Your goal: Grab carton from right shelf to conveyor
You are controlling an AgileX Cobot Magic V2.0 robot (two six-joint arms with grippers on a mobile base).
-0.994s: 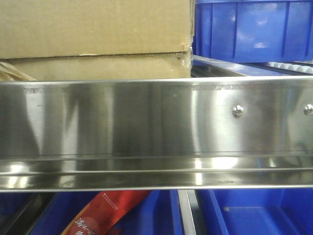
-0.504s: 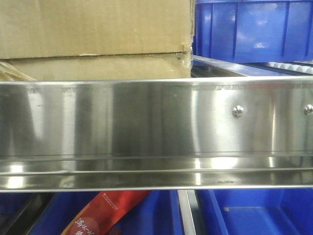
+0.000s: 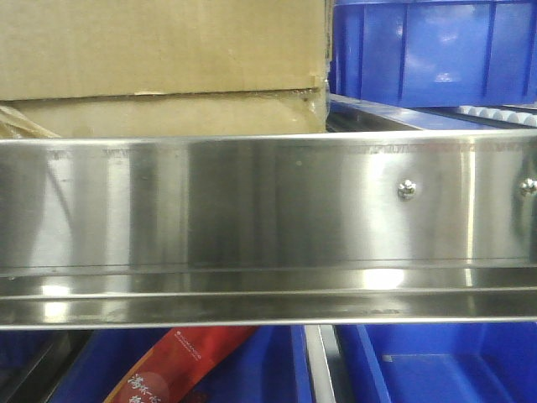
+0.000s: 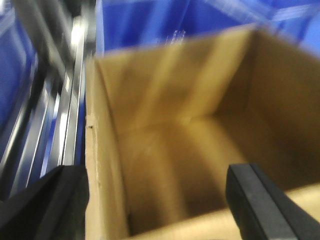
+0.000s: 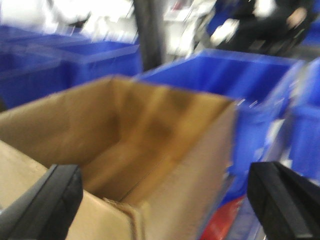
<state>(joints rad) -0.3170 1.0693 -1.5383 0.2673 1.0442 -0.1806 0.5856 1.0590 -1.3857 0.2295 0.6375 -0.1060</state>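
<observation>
The carton (image 3: pixel 159 59) hasn't budged on the shelf (image 3: pixel 252 201), left side; only the steel's glints have shifted. The left gripper (image 4: pixel 152 172) hangs over the carton's open top with jaws spread wide. The right gripper (image 5: pixel 162 170) does likewise, gripping nothing.

the front camera sits close and level, facing the right shelf (image 3: pixel 252 210) head-on, with the carton (image 3: pixel 159 50) just behind its edge. each wrist camera, blurred, looks down and forward into seemingly that same carton, very near.
</observation>
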